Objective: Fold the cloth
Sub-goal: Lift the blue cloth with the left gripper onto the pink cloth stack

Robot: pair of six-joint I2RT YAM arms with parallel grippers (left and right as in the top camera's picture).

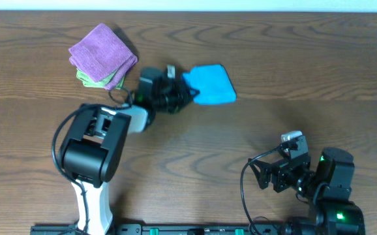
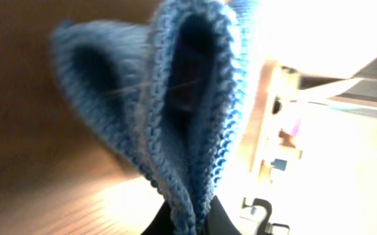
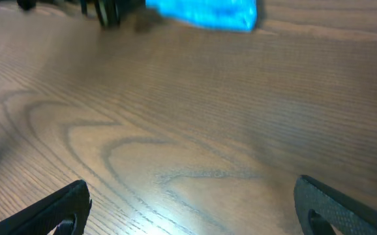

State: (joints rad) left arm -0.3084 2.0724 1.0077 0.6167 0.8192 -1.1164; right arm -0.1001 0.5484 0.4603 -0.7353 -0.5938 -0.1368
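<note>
Black and spread wide, my right pincer (image 3: 192, 189) hangs nearest me with nothing in it, far to the right of the purple folded cloth (image 1: 102, 52) and well short of it. Further out, my left pincer (image 2: 187, 220) is shut on the cloth's edge, holding it up. The blue terry layers are gathered in the bite and fan away from it in two open loops. From overhead, the cloth is being lifted off the tabletop (image 1: 306, 78) to the right of the purple folded cloth and slightly nearer me, close to it but not touching.

I judge the main risk to be that bite. It takes only a narrow edge, and I cannot tell whether every layer is caught. If one slips free as I lift or pull, the fold will come down crooked or open up.

Nothing pins the cloth's free side. On this smooth wood the whole piece may slide after my left pincer instead of folding over.

Farthest off, the purple folded cloth sits on a green folded cloth (image 1: 84, 77). A wide leftward sweep of my arm could knock that stack.
</note>
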